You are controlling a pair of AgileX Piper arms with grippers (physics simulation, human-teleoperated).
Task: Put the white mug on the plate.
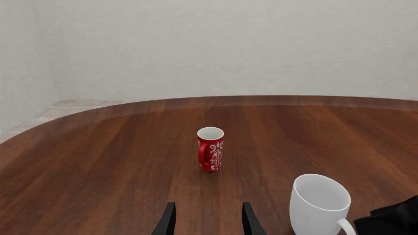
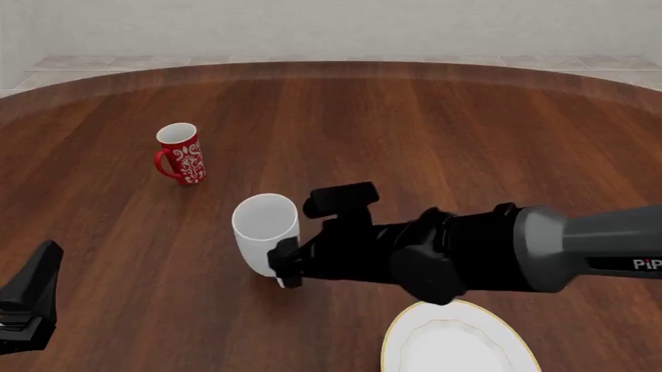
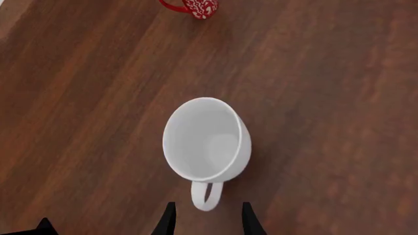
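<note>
The white mug [image 2: 266,230] stands on the wooden table left of centre, and it looks slightly tilted in the left wrist view [image 1: 318,204]. From above, its loop handle [image 3: 205,197] points toward my right gripper [image 3: 207,221]. That gripper's fingers are spread on either side of the handle without touching it, so it is open. In the front view the right gripper [image 2: 284,267] sits low against the mug's near side. The plate [image 2: 414,322], white with a gold rim, lies at the near edge, to the right of the mug. My left gripper [image 1: 207,223] is open and holds nothing, at the near left [image 2: 31,306].
A small red mug [image 2: 181,153] with a white pattern stands upright to the far left of the white mug, also seen ahead of the left gripper [image 1: 210,149]. The table's curved far edge [image 2: 331,66] meets a pale wall. The right arm [image 2: 497,252] stretches across above the plate.
</note>
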